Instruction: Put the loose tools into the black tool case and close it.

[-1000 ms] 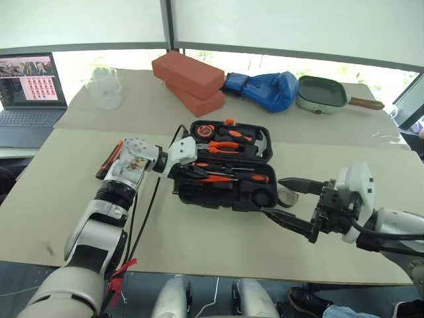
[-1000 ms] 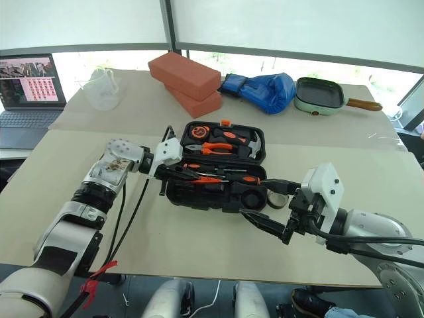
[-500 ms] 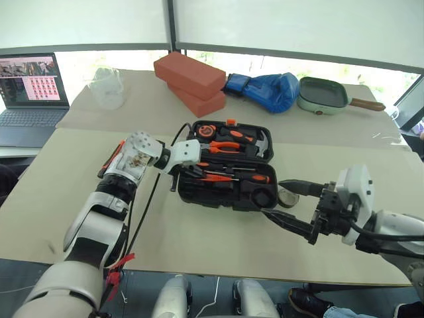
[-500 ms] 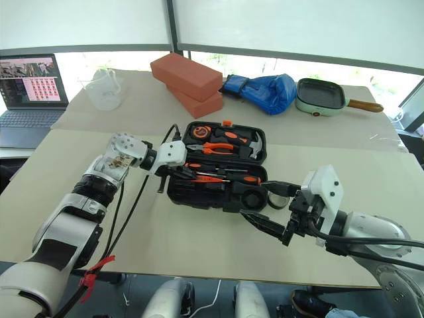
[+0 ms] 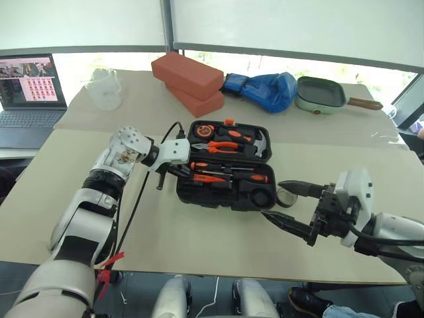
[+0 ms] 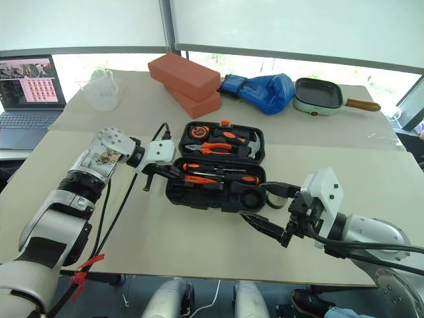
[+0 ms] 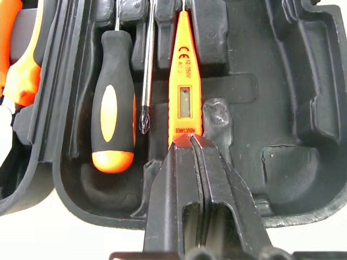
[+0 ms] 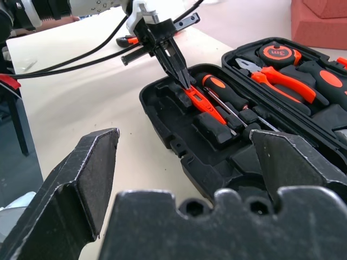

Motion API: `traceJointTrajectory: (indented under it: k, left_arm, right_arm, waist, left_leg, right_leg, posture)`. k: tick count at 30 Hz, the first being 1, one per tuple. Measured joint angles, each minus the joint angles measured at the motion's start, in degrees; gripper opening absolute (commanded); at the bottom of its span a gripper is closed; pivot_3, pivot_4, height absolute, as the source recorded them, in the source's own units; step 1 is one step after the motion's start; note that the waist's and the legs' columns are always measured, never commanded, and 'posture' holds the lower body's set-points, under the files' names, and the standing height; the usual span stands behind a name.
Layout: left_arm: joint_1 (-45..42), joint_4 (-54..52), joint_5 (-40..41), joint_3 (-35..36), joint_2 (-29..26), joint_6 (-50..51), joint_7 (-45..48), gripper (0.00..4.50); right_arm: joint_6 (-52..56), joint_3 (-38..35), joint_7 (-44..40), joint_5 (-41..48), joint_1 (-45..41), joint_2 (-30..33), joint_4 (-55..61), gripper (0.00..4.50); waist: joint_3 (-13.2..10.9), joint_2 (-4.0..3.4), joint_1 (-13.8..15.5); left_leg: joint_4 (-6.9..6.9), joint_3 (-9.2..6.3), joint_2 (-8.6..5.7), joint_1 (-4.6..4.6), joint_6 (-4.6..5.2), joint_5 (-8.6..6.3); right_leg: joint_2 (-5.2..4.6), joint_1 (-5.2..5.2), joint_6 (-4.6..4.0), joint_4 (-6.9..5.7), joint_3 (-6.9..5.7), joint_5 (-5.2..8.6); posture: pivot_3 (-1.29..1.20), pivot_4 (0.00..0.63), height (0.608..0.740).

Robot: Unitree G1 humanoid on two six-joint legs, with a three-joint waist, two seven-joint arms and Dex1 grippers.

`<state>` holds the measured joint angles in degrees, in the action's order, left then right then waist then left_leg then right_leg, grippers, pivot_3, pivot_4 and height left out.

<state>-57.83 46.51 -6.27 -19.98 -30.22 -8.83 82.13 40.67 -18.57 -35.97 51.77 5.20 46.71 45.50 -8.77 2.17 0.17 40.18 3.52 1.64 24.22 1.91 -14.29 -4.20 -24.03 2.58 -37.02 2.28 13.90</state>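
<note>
Two halves of the black moulded-plastic tool case (image 5: pixel 225 192) lie open at centre frame, holding the thin all-orange screwdriver (image 7: pixel 184 92) and a black-and-orange-handled screwdriver (image 7: pixel 113 116). The left gripper (image 7: pixel 190 142), jaws closed, touches the orange one; the right gripper (image 5: pixel 286 205), lower right, gapes empty.

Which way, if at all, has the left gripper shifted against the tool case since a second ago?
Yes. The left gripper, shut, has drawn back toward the robot's left; its white wrist block now lies off the left rim of the black tool case, no longer over it.

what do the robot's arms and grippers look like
Both arms have silver-grey and white shells with black joint bands. The left arm has black cables running along it and a red tie near the elbow. Each gripper, left and right, has two long, tapering black fingers on a white wrist block.
</note>
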Motion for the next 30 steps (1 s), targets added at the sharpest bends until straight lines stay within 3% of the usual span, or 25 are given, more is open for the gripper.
traceJointTrajectory:
  k: [8, 10, 14, 17, 21, 24, 30]
  left_arm:
    - [-0.6, 1.7, 2.5, 3.1, 1.5, 6.2, -0.1, 0.06]
    - [-0.3, 0.0, 5.1, 5.2, 0.5, 11.2, 1.6, 0.57]
    - [2.8, -13.1, 13.3, 12.5, -6.8, 25.7, 4.2, 1.89]
    - [15.3, -29.5, 18.8, 22.0, -15.2, 37.2, 0.6, 3.02]
    - [37.3, -45.6, 21.9, 36.7, -19.7, 47.4, -8.0, 4.44]
    - [49.7, -52.6, 22.1, 46.6, -19.9, 51.5, -14.0, 4.44]
    - [61.8, -59.6, 22.3, 57.7, -19.9, 55.6, -20.6, 4.44]
  right_arm:
    - [0.0, 0.0, 0.0, 0.0, 0.1, 0.0, 0.1, 4.5]
    - [0.0, 0.1, 0.0, 0.0, -0.4, 0.0, 0.0, 4.5]
    - [-0.2, 1.5, -0.2, -1.0, -4.9, 0.0, -1.7, 4.5]
    - [-0.6, 5.1, -1.5, -2.4, -12.0, 0.0, -5.1, 4.5]
    - [-0.7, 9.2, -5.7, -3.4, -19.8, 0.3, -9.2, 4.5]
    - [-1.3, 12.3, -9.8, -4.5, -23.0, 0.6, -11.9, 4.5]
    - [-1.8, 15.9, -16.1, -6.1, -26.3, 0.4, -16.0, 4.5]
  waist:
    - [0.0, 0.02, 0.4]
    - [0.0, 0.04, 0.4]
    - [0.0, 0.04, -1.2]
    - [0.0, -0.05, -2.5]
    - [0.0, -0.06, -2.6]
    - [-0.1, 0.05, -1.4]
    - [-0.1, 0.08, 0.6]
  left_leg:
    - [0.04, 0.0, 0.0, 0.11, 0.0, 0.0]
    - [0.04, 0.0, 0.01, 0.16, 0.0, 0.0]
    - [-0.06, 0.02, 0.18, 0.1, 0.0, 0.0]
    - [-0.32, 0.05, 0.19, -0.08, -0.01, 0.0]
    - [-0.37, 0.07, 0.28, -0.07, -0.03, 0.01]
    - [-0.32, 0.05, 0.24, -0.05, -0.04, 0.02]
    - [-0.3, 0.05, 0.18, -0.12, -0.04, 0.02]
  right_leg:
    - [-0.03, -0.09, 0.03, 0.0, -0.01, -0.01]
    - [0.0, -0.16, 0.02, -0.02, -0.02, -0.01]
    - [0.05, -0.21, -0.01, -0.02, 0.07, -0.01]
    - [0.02, -0.17, -0.06, -0.05, 0.16, 0.02]
    - [-0.04, -0.25, -0.11, -0.06, 0.06, 0.04]
    - [-0.17, -0.18, -0.1, 0.0, -0.08, 0.04]
    - [-0.27, -0.08, -0.1, 0.11, -0.15, 0.0]
  posture:
    - [0.0, 0.15, 0.738]
    - [0.0, 0.15, 0.738]
    - [0.0, 0.15, 0.738]
    - [0.0, 0.15, 0.738]
    - [0.0, 0.15, 0.738]
    - [0.0, 0.15, 0.738]
    - [0.0, 0.15, 0.738]
